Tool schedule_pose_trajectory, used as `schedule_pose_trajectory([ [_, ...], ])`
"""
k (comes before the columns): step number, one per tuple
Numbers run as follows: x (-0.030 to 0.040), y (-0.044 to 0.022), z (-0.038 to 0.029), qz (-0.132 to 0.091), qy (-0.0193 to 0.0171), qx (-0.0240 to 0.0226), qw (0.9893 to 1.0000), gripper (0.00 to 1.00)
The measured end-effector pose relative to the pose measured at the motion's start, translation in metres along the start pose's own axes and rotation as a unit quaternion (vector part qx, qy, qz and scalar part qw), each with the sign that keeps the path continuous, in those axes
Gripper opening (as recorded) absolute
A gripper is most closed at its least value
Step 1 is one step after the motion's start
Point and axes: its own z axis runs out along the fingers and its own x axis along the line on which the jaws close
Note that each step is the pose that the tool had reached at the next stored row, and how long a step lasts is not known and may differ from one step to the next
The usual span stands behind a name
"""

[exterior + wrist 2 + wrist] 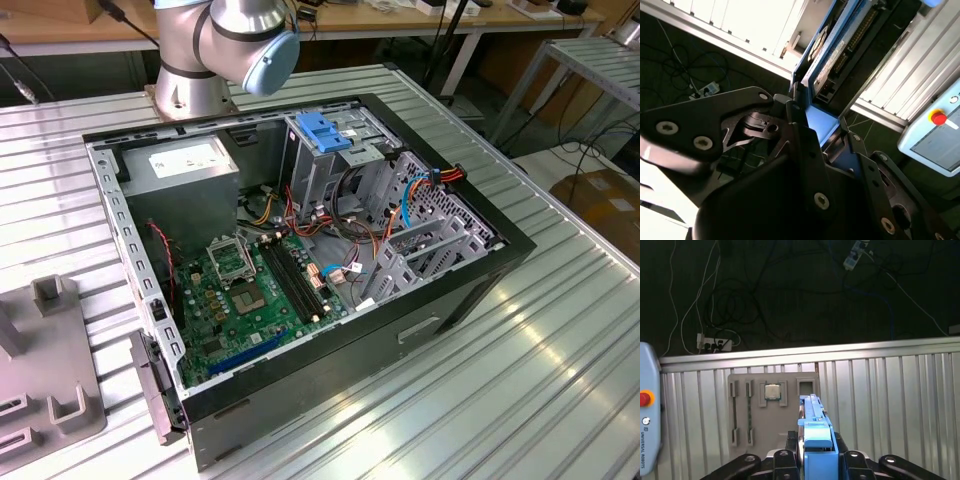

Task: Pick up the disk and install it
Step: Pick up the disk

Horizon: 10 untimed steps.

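The disk (836, 46) is a grey slab in a bright blue carrier rail. It stands out edge-on between my fingers in both wrist views, and in the first wrist view its blue end (816, 436) points towards me. My gripper (816, 125) is shut on it, one dark finger (799, 120) pressed against each side. In the first wrist view the gripper (817, 459) hangs with the disk above the ribbed metal table (890, 400), over a grey fixture plate (772, 412). The open computer case (470, 290) lies on the table in the exterior view.
Inside the case a tall metal cage carries a fixed blue latch (325, 130), with a green motherboard (250, 290) and loose cables beside it. My arm's base (215, 50) stands behind the case. A grey fixture (45, 370) sits at the exterior view's left. A control pendant (647, 437) lies near the fixture plate.
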Motion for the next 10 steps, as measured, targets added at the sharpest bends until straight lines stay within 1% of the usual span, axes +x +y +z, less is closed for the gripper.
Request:
schedule_pose_trajectory([
  [4,0.0000,0.0001,-0.0057,0.000,0.0000,0.0000,1.0000,0.37],
  [5,0.0000,0.0001,-0.0081,0.000,0.0000,0.0000,1.0000,0.37],
  [10,0.0001,0.0002,-0.0147,0.000,0.0000,0.0001,1.0000,0.37],
])
